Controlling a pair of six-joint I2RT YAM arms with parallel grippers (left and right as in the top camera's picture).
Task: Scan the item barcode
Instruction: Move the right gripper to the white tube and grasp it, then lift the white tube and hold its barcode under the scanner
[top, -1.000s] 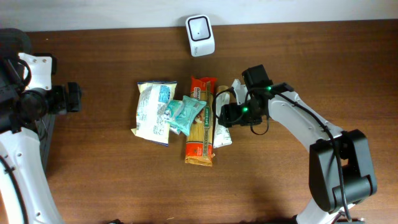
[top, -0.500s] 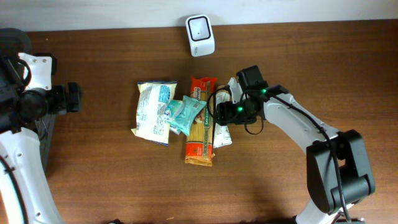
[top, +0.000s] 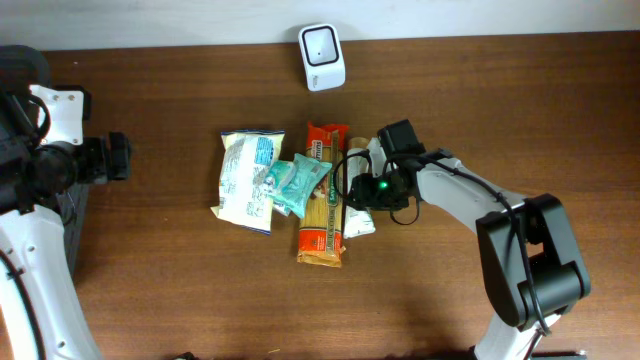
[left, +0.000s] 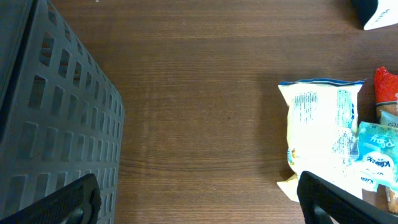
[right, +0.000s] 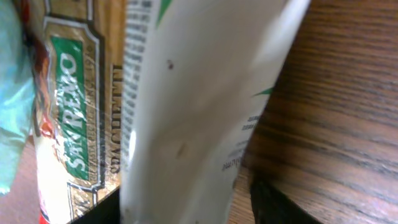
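My right gripper (top: 358, 190) is down over a white printed packet (top: 361, 221) that lies beside a spaghetti pack (top: 322, 205). In the right wrist view the white packet (right: 199, 93) fills the space between the two dark fingers of the gripper (right: 186, 208). The left finger sits against the packet, and a thin strip of wood shows before the right finger (right: 280, 208). The white scanner (top: 322, 44) stands at the table's back edge. My left gripper (top: 115, 157) hangs wide open at the far left with nothing in it (left: 199, 202).
A white and yellow snack bag (top: 245, 180) and a teal packet (top: 297, 180) lie left of the spaghetti. A grey slotted basket (left: 43, 124) stands at the left edge, under the left arm.
The right gripper slid left and down onto the white packet, and its jaws narrowed around it. The left arm stayed still.
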